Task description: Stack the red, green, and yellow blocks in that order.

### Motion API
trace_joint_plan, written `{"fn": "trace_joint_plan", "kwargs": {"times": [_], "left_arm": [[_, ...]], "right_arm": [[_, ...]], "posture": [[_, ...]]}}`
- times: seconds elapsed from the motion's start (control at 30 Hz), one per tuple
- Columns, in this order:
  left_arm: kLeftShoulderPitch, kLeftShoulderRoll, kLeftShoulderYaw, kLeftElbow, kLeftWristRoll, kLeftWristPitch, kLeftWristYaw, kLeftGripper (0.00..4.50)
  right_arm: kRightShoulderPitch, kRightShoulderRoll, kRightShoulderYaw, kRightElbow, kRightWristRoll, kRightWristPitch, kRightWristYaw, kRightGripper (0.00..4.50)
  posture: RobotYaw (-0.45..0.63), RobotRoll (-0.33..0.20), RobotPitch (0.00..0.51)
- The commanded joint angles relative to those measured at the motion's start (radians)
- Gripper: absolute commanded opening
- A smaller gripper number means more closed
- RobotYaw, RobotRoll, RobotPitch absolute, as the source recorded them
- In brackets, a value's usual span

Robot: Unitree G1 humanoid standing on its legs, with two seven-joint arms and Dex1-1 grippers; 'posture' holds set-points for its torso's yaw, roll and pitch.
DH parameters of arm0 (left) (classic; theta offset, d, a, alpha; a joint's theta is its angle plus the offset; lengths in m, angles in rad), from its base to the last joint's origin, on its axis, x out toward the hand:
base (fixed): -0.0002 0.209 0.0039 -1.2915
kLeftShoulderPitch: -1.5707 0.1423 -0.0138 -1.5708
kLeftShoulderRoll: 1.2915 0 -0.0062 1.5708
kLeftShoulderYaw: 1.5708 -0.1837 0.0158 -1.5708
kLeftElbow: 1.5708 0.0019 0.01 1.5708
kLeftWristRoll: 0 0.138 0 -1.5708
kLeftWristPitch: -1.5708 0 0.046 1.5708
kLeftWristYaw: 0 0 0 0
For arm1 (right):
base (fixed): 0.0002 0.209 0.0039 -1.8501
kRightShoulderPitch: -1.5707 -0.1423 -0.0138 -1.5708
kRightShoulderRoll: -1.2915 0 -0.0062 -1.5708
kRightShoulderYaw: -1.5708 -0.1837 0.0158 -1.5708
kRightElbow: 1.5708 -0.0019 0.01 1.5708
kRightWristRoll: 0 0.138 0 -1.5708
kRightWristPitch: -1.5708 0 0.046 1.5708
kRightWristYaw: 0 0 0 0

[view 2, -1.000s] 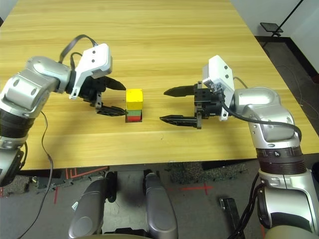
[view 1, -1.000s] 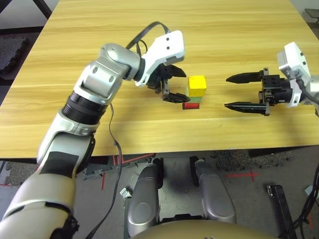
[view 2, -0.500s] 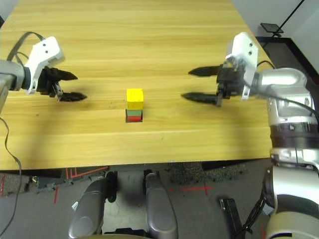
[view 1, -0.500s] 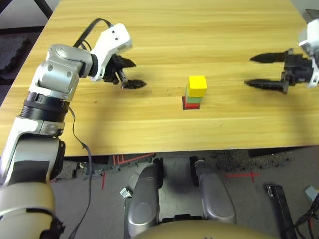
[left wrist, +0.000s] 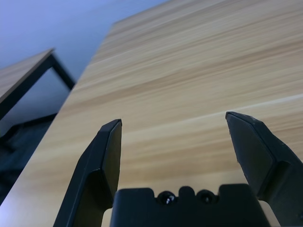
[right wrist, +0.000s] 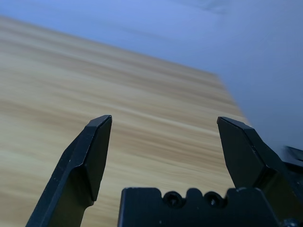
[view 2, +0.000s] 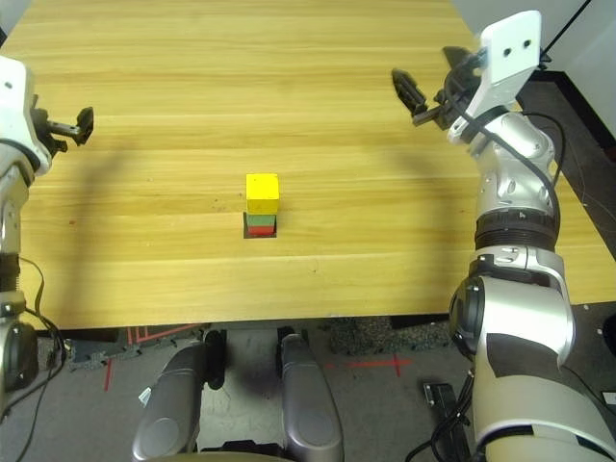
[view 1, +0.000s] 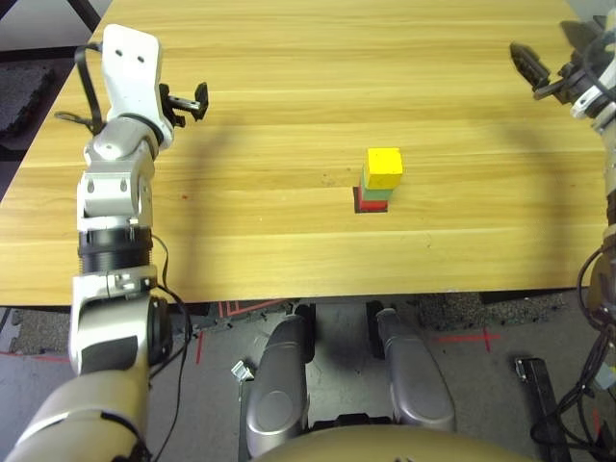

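Wood table [view 1: 289, 77]: red [view 1: 358, 201], green [view 1: 373, 190], yellow block [view 1: 384, 166] stacked, prob. done. Left gripper [left wrist: 175, 142], right gripper [right wrist: 165, 151] spread wide, empty; you just park arms.

**Colours on the tabletop**

A pale yellow-brown wood grain is shown by the tabletop [view 1: 289, 87]. A yellow block [view 1: 384, 166], a green block [view 1: 375, 192] and a red block [view 1: 369, 204] are seen. Black fingers [left wrist: 102, 161] are carried by each end effector.

Left gripper [left wrist: 173, 142] raised at the left side, jaws spread wide, empty. Right gripper [right wrist: 165, 146] raised at the right side, jaws likewise wide, empty.
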Motion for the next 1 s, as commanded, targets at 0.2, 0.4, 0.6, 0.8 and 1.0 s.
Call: {"fn": "trace_joint_plan", "kwargs": {"times": [0.2, 0.4, 0.6, 0.8, 1.0], "left_arm": [[0.138, -0.092, 0.037, -0.147, 0.019, -0.053, 0.132, 4.46], [0.154, -0.139, 0.068, -0.135, 0.001, -0.162, 0.174, 4.46], [0.170, -0.156, 0.077, -0.159, -0.019, -0.215, 0.167, 4.46], [0.160, -0.173, 0.057, -0.135, -0.005, -0.239, 0.177, 4.46], [0.089, -0.181, 0.042, -0.056, -0.010, -0.272, 0.175, 4.46]], "right_arm": [[0.190, 0.028, -0.126, -0.194, 0.027, 0.019, -0.222, 4.50], [0.268, 0.050, -0.142, -0.254, 0.042, 0.037, -0.240, 4.50], [0.333, 0.069, -0.162, -0.323, 0.064, 0.053, -0.254, 4.50], [0.348, 0.072, -0.178, -0.347, 0.069, 0.062, -0.266, 4.50], [0.373, 0.073, -0.188, -0.401, 0.074, 0.073, -0.277, 4.50]], "posture": [[0.28, 0.086, 0.280], [0.27, 0.082, 0.270], [0.26, 0.089, 0.277], [0.25, 0.100, 0.279], [0.19, 0.088, 0.290]]}}
